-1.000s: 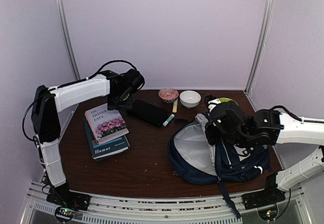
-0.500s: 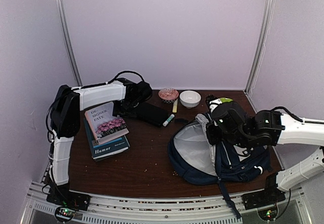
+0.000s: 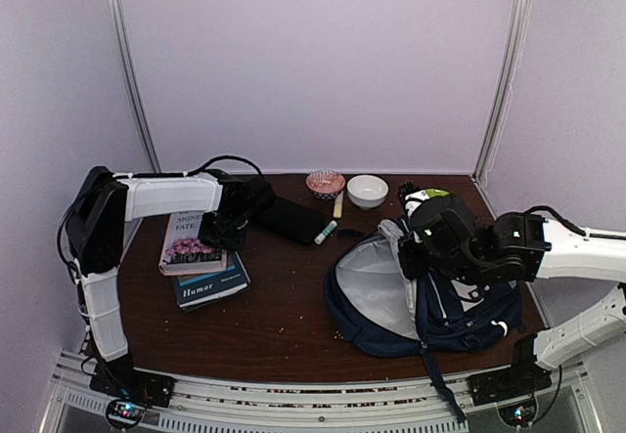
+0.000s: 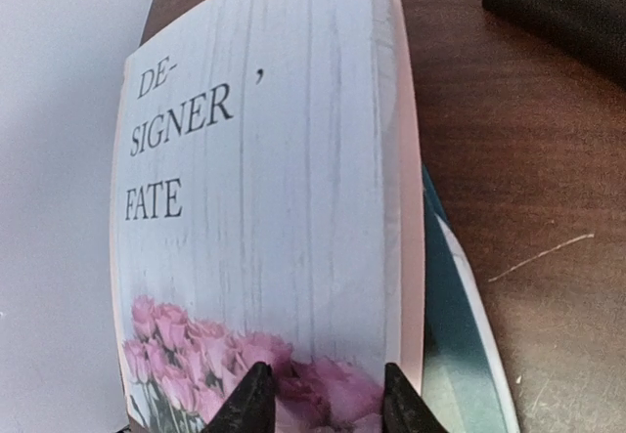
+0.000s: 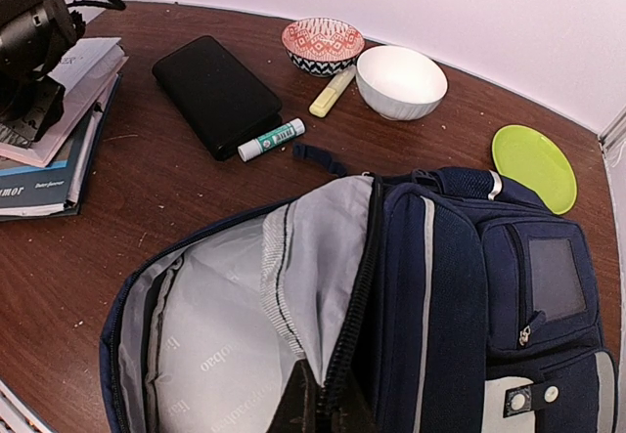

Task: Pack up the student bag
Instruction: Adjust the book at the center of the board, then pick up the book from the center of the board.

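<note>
The student bag (image 3: 469, 321), navy with white stripes, lies at the right with its main compartment unzipped and the grey lining (image 5: 215, 345) showing. My right gripper (image 5: 328, 409) is shut on the zipper edge of its flap and holds it up; it sits over the bag's top (image 3: 411, 257). A white book with pink flowers (image 4: 264, 189) lies on a teal book (image 4: 450, 306) at the left. My left gripper (image 4: 330, 404) is over its near end, jaws apart, both fingertips (image 4: 252, 401) on the cover. From above, that gripper (image 3: 223, 230) is at the book's (image 3: 186, 247) right edge.
A black case (image 3: 289, 218) lies behind the books, with a white and green stick (image 5: 271, 140) and a yellow marker (image 5: 333, 91) beside it. A patterned bowl (image 5: 323, 44), a white bowl (image 5: 401, 81) and a green plate (image 5: 533, 164) stand at the back.
My left arm came down and leftward from the black case onto the flowered book, its jaws narrowed, and the book shifted left and turned. The right arm and bag stayed put.
</note>
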Robot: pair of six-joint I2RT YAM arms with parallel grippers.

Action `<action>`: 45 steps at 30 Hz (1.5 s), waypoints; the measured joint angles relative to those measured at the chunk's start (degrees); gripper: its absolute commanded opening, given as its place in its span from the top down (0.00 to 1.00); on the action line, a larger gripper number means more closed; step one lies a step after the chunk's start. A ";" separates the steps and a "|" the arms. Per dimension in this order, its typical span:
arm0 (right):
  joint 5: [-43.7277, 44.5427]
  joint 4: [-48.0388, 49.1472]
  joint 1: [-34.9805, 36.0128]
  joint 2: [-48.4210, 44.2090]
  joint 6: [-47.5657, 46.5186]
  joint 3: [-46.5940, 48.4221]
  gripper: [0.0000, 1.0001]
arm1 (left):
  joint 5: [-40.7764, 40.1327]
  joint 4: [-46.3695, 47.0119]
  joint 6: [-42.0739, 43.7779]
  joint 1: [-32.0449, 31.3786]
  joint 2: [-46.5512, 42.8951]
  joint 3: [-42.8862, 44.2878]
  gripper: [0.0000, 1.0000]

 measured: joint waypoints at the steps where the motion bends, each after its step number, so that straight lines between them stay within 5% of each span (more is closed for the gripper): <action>1: 0.00 0.00 0.00 0.00 0.00 0.00 1.00 | 0.02 0.17 0.20 -0.13 -0.83 -0.92 0.48; 13: -0.20 -0.02 0.00 0.00 0.11 0.00 1.00 | 1.07 4.28 1.25 -7.69 -9.92 -10.75 0.89; 17: -0.20 -0.04 0.00 0.00 0.28 0.00 1.00 | 0.17 5.20 -0.44 -10.49 -12.63 -13.73 0.71; 19: -0.22 -0.09 0.00 -0.02 0.35 0.00 1.00 | 0.13 6.78 -1.31 -11.13 -16.83 -17.14 0.52; 22: -0.24 -0.04 0.00 -0.22 0.35 -0.11 1.00 | 1.20 10.75 -2.32 -9.77 -28.79 -25.35 0.18; 25: -0.42 -0.04 0.00 -0.42 0.35 -0.22 1.00 | 4.17 16.92 -3.61 -5.05 -43.52 -34.34 0.07; 31: -1.11 0.13 0.00 -0.59 0.31 -0.42 1.00 | 19.12 31.67 -7.48 15.98 -66.86 -55.28 0.02; 35: -1.73 0.44 -0.04 -0.61 0.15 -0.66 1.00 | 26.67 36.87 -12.59 21.38 -75.87 -65.55 0.02; 45: -2.58 0.94 -0.20 -0.63 -0.20 -1.03 1.00 | 39.82 55.43 -25.64 35.87 -82.88 -81.81 0.02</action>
